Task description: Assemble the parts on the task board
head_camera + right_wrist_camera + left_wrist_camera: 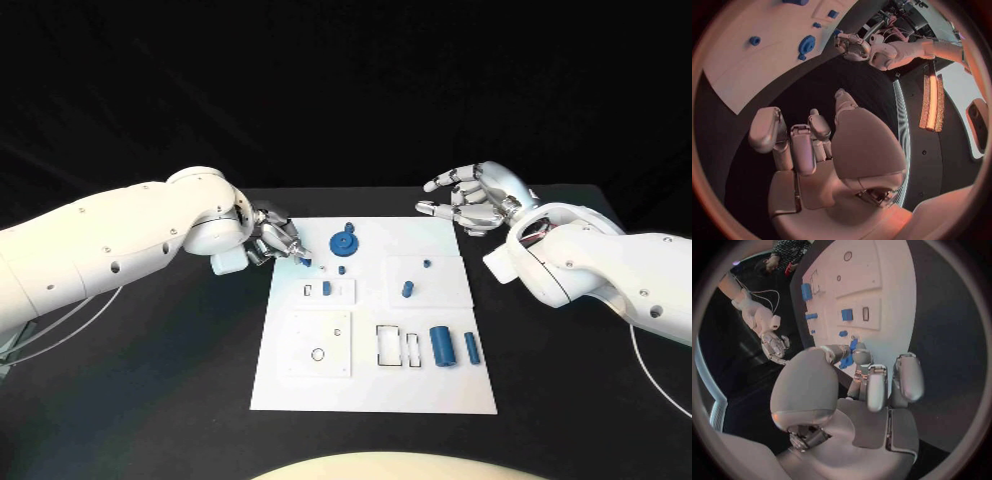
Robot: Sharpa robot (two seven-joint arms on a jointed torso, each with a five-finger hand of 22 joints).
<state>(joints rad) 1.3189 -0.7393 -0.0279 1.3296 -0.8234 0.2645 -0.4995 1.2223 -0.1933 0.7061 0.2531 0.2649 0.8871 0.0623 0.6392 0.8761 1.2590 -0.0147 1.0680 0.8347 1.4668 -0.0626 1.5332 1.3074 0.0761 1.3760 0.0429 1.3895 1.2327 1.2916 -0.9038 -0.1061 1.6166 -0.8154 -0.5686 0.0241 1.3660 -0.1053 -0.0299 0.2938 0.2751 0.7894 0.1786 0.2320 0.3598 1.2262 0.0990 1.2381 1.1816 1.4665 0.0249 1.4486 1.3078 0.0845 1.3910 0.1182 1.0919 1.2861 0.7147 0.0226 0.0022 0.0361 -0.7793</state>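
Note:
The white task board [375, 385] lies in the middle of the table. My left hand [274, 242] hovers at its far left corner and pinches a small blue part [852, 347] between thumb and finger. Close by on the board are a round blue gear-like part [343, 242], a small peg [342, 268] and a blue block [327, 288] in a slot. My right hand [469, 200] is raised off the board's far right corner, fingers spread [811, 145], holding nothing.
Two blue cylinders [443, 345] lie near the board's right edge beside rectangular slots [389, 345]. An oblong blue part [407, 290] sits on a raised plate. The black table [144, 400] surrounds the board.

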